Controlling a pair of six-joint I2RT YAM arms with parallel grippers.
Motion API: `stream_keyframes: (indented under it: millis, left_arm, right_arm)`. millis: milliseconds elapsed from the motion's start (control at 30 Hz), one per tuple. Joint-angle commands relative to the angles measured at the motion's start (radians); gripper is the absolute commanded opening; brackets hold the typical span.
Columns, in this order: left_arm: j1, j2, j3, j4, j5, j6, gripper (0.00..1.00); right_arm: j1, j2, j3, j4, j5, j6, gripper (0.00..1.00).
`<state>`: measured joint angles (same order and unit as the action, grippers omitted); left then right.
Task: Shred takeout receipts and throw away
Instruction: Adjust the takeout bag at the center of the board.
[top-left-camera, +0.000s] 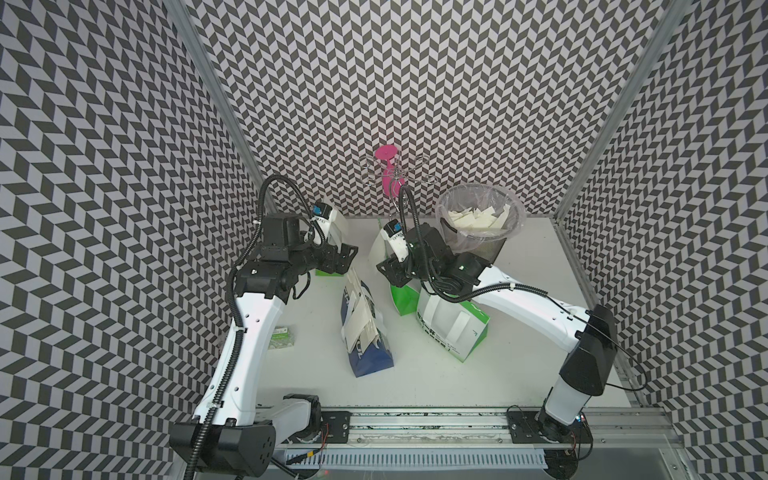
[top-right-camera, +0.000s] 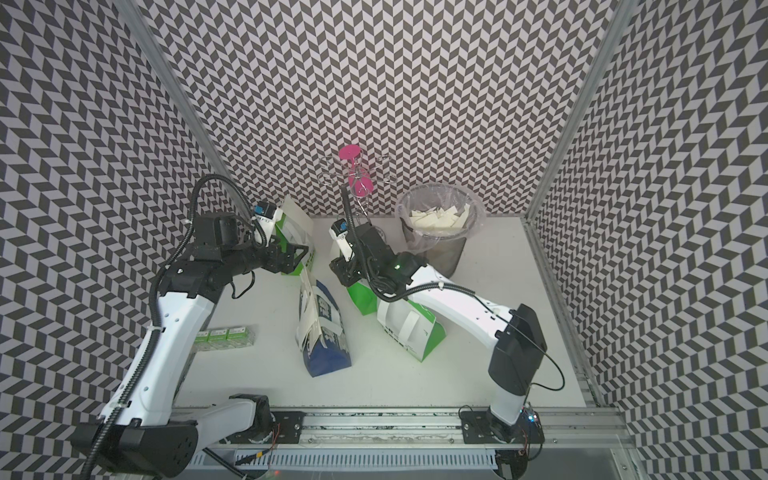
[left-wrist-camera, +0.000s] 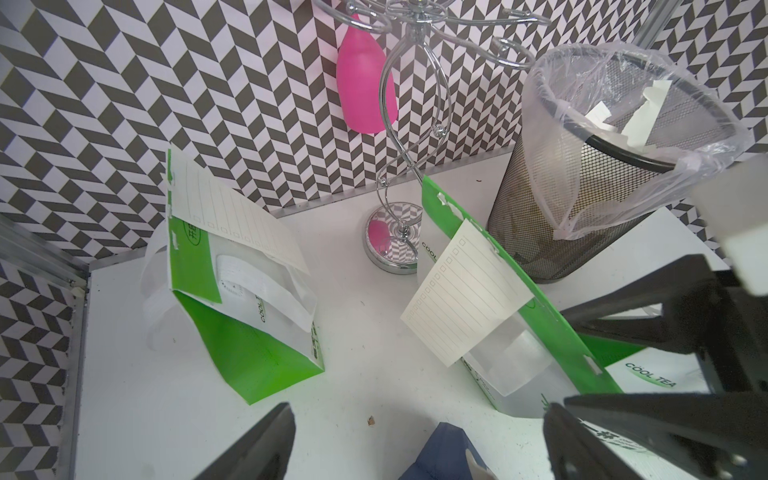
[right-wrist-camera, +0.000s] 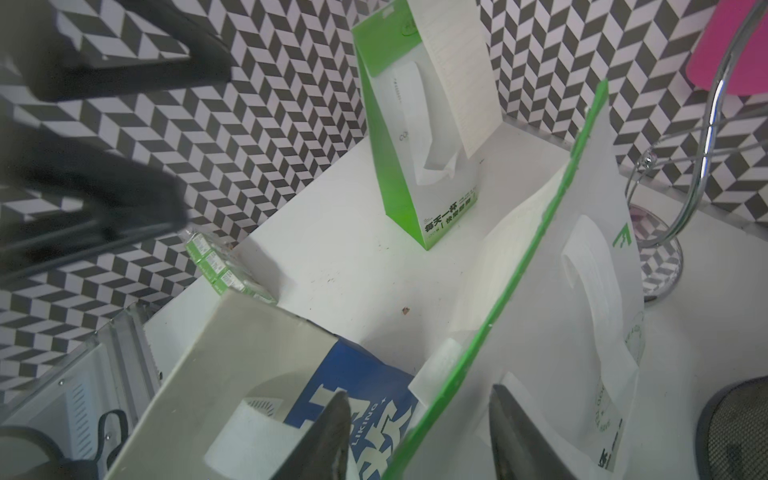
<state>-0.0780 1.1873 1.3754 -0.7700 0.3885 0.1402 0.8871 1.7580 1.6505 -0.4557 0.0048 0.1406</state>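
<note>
**Top views.** The takeout receipts (top-left-camera: 356, 328) not yet shredded include cream slips hanging on the blue bag (top-left-camera: 370, 361), which is upright at mid-table. The mesh bin (top-left-camera: 492, 249) stands far right with a clear liner. It holds a heap of torn pieces (top-left-camera: 478, 218), and I can see nothing else in it. My left gripper (top-left-camera: 347, 257) hangs beside the far-left green bag (top-left-camera: 338, 228). My right gripper (top-left-camera: 386, 272) is at the middle green bag (top-left-camera: 405, 299).

**Left wrist.** My left jaws are spread wide with nothing between them. The far-left receipt (left-wrist-camera: 237, 224) hangs down its bag's face from the top edge. The middle receipt (left-wrist-camera: 461, 291) hangs the same way, and its lower corner is free.

Judgement: the paper is thin, light and limp, and should tear readily. It appears fastened only at the top, so I would grip the free lower edge near a corner. The bags look light and are likely to tip or drag under a pull.

**Right wrist.** My right jaws are partly apart and straddle the middle bag's green top edge (right-wrist-camera: 490, 324), with the receipt on its left face. A gap shows on each side of the edge, so I see no pinch and nothing is held.
</note>
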Motion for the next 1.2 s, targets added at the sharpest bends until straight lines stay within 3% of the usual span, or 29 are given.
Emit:
stream_keyframes:
  millis: [0, 133, 533, 667, 800, 967, 1167]
  left_arm:
    - [0.006, 0.004, -0.013, 0.021, 0.030, 0.020, 0.94]
    - [0.006, 0.019, -0.012, 0.033, 0.048, 0.027, 0.93]
    - [-0.024, 0.146, 0.038, 0.066, 0.170, 0.121, 0.92]
    - [-0.101, 0.196, 0.045, 0.093, 0.132, 0.183, 0.93]
    - [-0.106, 0.271, 0.075, 0.102, 0.079, 0.200, 0.93]
    - [-0.105, 0.350, 0.123, 0.151, 0.092, 0.208, 0.93]
    - [-0.044, 0.421, 0.158, 0.173, 0.265, 0.221, 0.92]
  right_arm:
    - [-0.005, 0.017, 0.034, 0.006, 0.057, 0.013, 0.42]
    - [-0.013, 0.031, 0.052, -0.010, 0.054, 0.021, 0.27]
    - [-0.095, 0.012, 0.033, 0.010, -0.031, 0.036, 0.05]
    - [-0.125, 0.006, 0.028, 0.014, -0.081, 0.034, 0.01]
    - [-0.152, -0.015, -0.002, 0.042, -0.134, 0.024, 0.00]
    - [-0.169, -0.020, -0.012, 0.049, -0.181, 0.003, 0.00]
    - [-0.177, -0.015, -0.006, 0.043, -0.210, -0.009, 0.00]
